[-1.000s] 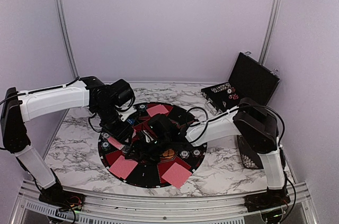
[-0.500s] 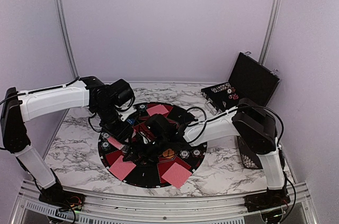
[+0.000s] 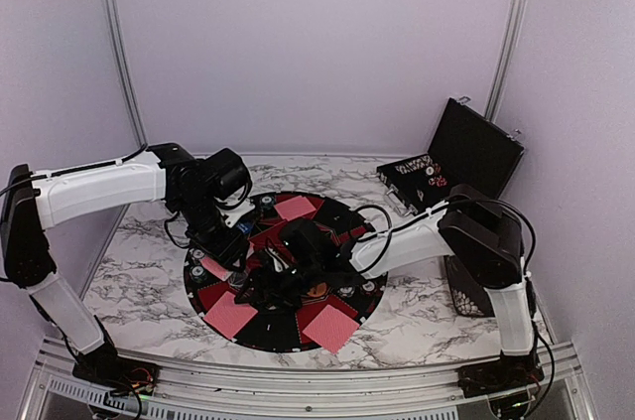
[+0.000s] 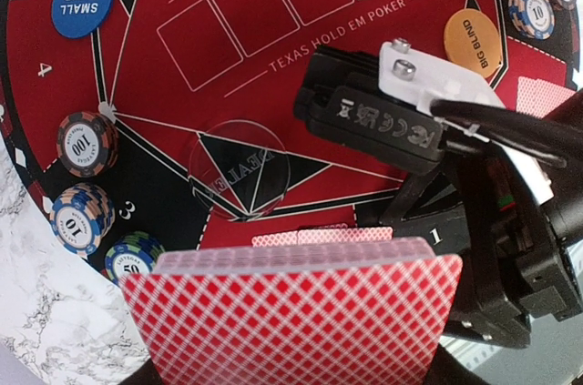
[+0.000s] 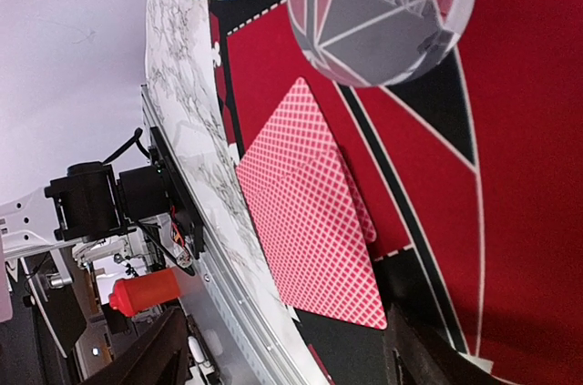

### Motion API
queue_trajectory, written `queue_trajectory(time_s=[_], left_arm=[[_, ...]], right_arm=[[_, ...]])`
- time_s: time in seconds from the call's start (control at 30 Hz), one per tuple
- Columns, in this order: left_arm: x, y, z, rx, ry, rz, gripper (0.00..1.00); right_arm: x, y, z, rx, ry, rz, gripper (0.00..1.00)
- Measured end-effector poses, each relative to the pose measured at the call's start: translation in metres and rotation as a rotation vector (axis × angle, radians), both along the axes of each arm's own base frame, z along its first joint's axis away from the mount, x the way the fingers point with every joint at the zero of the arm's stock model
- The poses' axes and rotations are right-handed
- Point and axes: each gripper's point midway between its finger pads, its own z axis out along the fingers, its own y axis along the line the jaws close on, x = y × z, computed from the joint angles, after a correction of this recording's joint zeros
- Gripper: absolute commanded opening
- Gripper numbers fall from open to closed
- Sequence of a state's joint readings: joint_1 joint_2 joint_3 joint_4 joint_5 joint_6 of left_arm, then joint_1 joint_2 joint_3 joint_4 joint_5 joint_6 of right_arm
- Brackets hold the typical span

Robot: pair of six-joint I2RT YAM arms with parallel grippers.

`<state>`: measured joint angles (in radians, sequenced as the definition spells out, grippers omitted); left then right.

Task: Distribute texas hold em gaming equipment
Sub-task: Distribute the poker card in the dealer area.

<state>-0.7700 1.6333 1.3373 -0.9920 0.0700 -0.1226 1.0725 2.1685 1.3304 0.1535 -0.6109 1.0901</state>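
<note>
Right pincer [image 3: 260, 279] is sitting almost where it was over the mat a second ago, wrist nudged slightly right; left arm is not moving.

Left pincer [image 4: 291, 376] is pinching a deck of cards [image 4: 296, 308], red lattice backs toward the wrist camera, deck edge on top. It is hovering over the round poker mat [image 3: 342, 216] on the left side.

Right pincer is spread, holding nothing, both fingers visible at the bottom of its wrist view. It is hanging low over the mat's near-left part, just above a pair of dealt cards [image 5: 310, 221] lying face down, overlapping, on a red wedge of the mat near the bench [image 3: 139, 251] edge.

More face-down cards are lying on the mat: one near pile [image 3: 330, 328], one near-left [image 3: 230, 313], one far [image 3: 295, 207].

Clear dealer button [image 4: 239, 168] is lying flat on the mat's centre lines, just beyond the dealt pair. Blue small-blind disc [image 4: 82, 2] is sitting at the mat's edge, orange big-blind disc [image 4: 472, 36] across from it.

Chip stacks are standing along the rim in the left wrist view: a red-black one [image 4: 86, 143], a blue-orange one [image 4: 82, 220], a green-blue one [image 4: 135, 258], each just beside the next.

Black case [image 3: 454, 164] is standing open at the far right of the bench, well apart from the mat.
</note>
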Motion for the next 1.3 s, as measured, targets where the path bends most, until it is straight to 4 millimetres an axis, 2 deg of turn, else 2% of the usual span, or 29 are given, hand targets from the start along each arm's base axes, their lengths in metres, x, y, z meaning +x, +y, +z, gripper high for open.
queue_trajectory(time_s=[0.77,1.1,1.3], left_arm=[[-0.004,0.004,0.003,-0.005,-0.006,0.001,0.46],[-0.007,0.007,0.003,-0.005,-0.007,0.001,0.46],[-0.012,0.013,0.0,0.002,-0.002,0.009,0.46]], right_arm=[[0.024,0.0,0.001,0.045,-0.144,-0.104,0.72],[0.024,-0.002,0.004,0.061,-0.222,-0.138,0.72],[0.024,-0.002,0.012,0.064,-0.327,-0.151,0.72]])
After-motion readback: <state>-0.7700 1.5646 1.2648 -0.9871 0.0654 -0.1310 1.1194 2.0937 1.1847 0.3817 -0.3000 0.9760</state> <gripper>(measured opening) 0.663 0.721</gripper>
